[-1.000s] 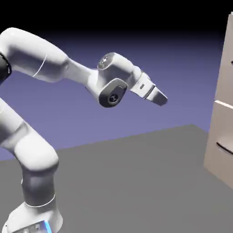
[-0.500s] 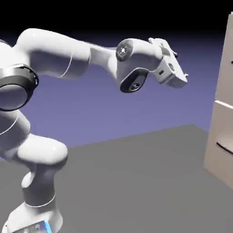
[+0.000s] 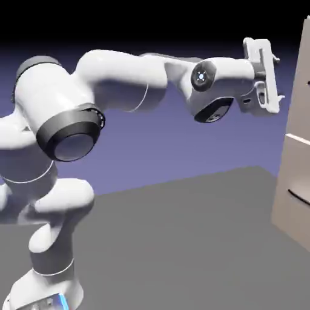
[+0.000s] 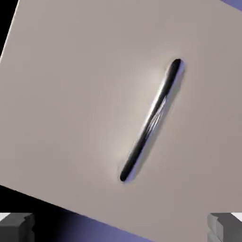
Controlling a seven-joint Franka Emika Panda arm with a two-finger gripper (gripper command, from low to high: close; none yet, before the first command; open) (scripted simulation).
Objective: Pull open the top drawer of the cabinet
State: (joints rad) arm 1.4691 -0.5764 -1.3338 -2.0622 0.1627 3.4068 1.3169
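My claw (image 3: 280,77), fingers spread wide and holding nothing, faces the cabinet's (image 3: 295,163) top drawer (image 4: 85,94), just ahead. The bar handle (image 4: 152,118) slants between my fingertips' lines; advancing without correcting roll could make a finger strike it.

1. Exterior view: plain backdrop (image 3: 181,145), blue-violet, smooth. Brightest low down, just above the counter; darkens upward.
2. Top of same view: black band (image 3: 151,18), blending softly into the violet below.
3. Counter (image 3: 181,230): flat, matte, dark grey, evenly lit. Far edge straight, climbing gently toward the exterior view's right.
4. Far corner (image 3: 257,166) of counter at the exterior view's right; edge turns there and slopes down.
5. Hand view: blue-violet at top right corner and along the bottom; black at upper left and lower left, fading into violet.
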